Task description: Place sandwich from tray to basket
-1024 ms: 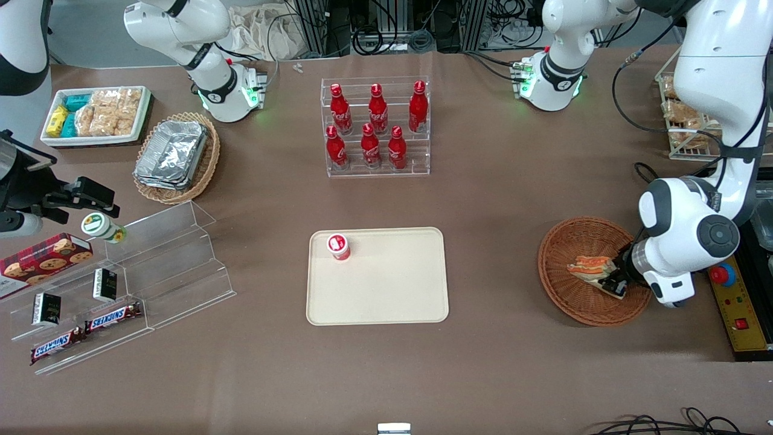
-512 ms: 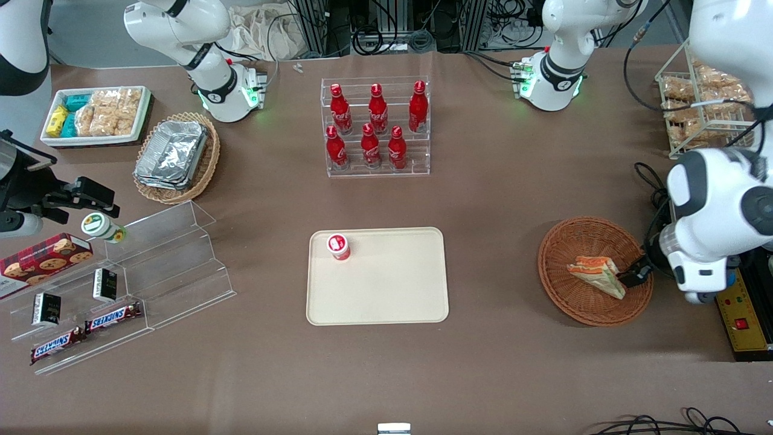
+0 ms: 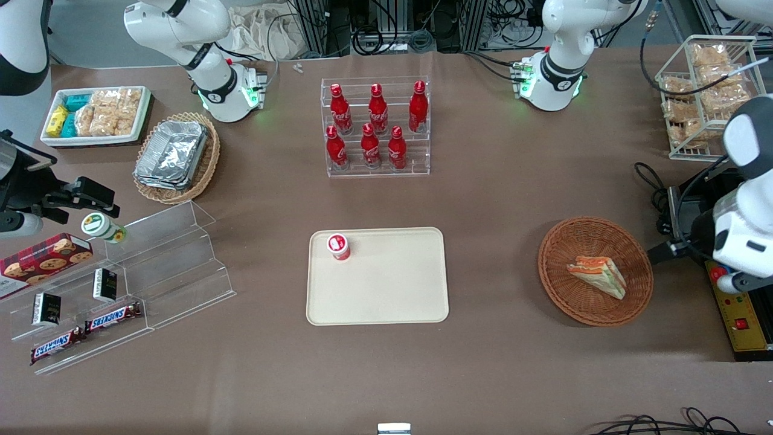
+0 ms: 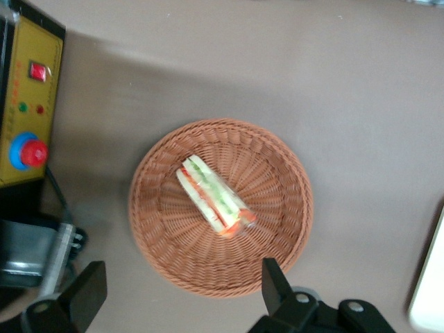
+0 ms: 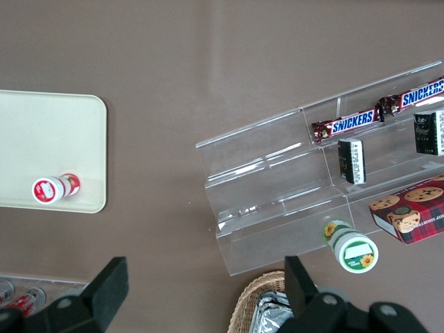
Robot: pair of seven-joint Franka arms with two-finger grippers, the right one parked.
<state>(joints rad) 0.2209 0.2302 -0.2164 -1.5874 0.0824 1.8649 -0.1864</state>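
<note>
The sandwich (image 3: 596,276) lay on the floor of the round basket (image 3: 564,296), inside the rim all the way round, and the gripper (image 4: 186,265) had its fingers parted with nothing between them. It hung beside the basket, toward the working arm's end of the tabletop (image 3: 495,374). The transfer looked finished, or near enough; only a clean retreat seemed left.

What could spoil it was mostly the basket's edge. One finger showed close to the rim in the wrist view – how high above it, I could not tell – so a dip or a swing back inward might have caught the weave and tipped or dragged basket and sandwich together. The arm also sat close to the machine (image 3: 740,308), whose red button (image 4: 33,152) stood proud of the panel; a careless turn of the wrist could have knocked it. The arm's black cable (image 3: 682,93) looped near the wire rack (image 3: 712,90), and a long sweep might have snagged it there.

A broad strip of tabletop separated the basket from the tray (image 3: 392,290), which held a small bottle (image 3: 338,246) well away from the basket. Lifting first, then easing away from the rim, seemed the safest course.
</note>
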